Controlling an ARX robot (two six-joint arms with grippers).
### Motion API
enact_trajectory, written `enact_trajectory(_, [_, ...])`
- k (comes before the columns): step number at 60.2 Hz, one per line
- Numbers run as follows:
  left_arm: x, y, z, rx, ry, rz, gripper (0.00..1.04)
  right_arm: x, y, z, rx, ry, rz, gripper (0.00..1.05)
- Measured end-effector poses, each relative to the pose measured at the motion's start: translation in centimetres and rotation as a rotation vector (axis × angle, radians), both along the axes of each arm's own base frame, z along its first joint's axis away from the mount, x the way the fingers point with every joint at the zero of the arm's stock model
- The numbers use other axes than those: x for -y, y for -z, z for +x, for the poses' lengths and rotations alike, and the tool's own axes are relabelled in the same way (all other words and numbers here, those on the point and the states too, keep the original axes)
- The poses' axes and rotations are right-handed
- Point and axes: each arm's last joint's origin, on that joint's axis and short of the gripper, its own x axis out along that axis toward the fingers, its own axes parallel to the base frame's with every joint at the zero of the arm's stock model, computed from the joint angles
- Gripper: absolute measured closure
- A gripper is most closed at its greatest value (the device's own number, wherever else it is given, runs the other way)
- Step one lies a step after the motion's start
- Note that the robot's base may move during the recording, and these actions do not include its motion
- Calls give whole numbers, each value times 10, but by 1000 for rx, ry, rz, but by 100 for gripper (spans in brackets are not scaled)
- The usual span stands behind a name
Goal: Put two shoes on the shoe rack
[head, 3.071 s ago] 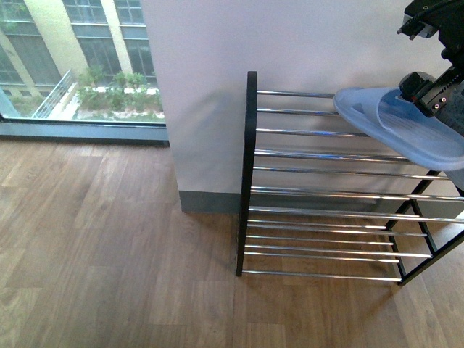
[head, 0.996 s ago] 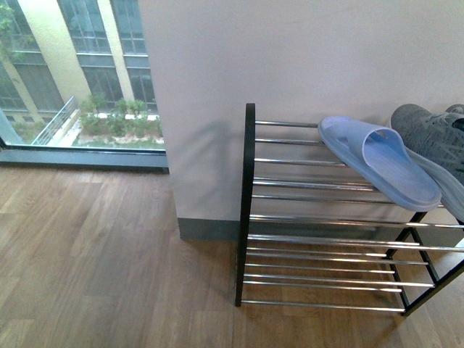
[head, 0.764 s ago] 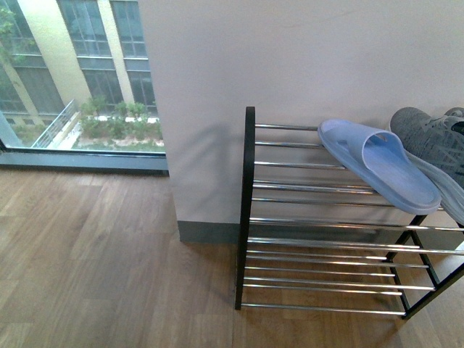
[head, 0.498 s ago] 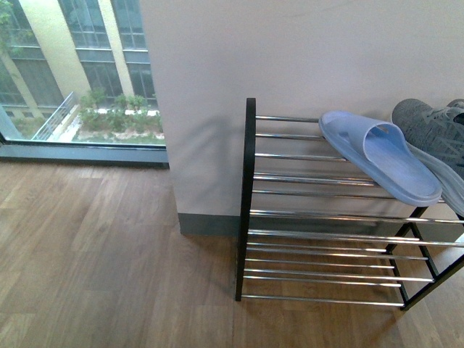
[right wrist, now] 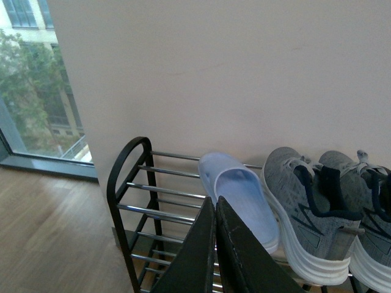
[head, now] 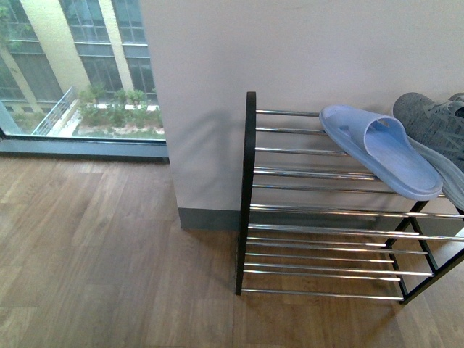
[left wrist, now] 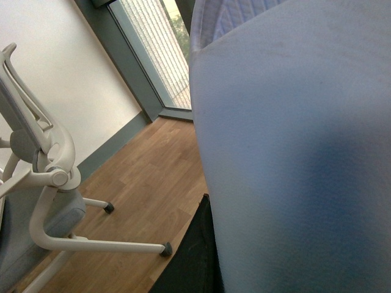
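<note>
The right gripper (right wrist: 215,256) shows in the right wrist view as two dark fingers pressed together at the bottom centre, holding nothing, pulled back from the shoe rack (right wrist: 125,183). Beyond its tips a blue slipper (right wrist: 239,198) lies on the top rods, long axis running from wall to front edge. Right of it sit the two sneakers (right wrist: 305,213), side by side, soles touching the rods, toes to the wall. The left wrist view is filled by a pale blue surface at upper right, likely the second slipper (left wrist: 293,152); the left gripper is shut. The empty rods at the rack's left end, beside the first slipper, look like the spot it needs.
</note>
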Motion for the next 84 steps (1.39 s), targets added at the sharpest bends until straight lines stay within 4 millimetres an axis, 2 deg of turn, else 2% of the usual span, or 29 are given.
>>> enact_trajectory(62, [0, 0, 0, 0, 0, 0, 103, 0, -2, -25, 11, 0, 0, 103])
enact_trajectory(70, [0, 0, 0, 0, -2, 0, 103, 0, 1, -35, -1, 0, 0, 103])
enact_trajectory(84, [0, 0, 0, 0, 0, 0, 103, 0, 0, -36, 6, -1, 0, 103])
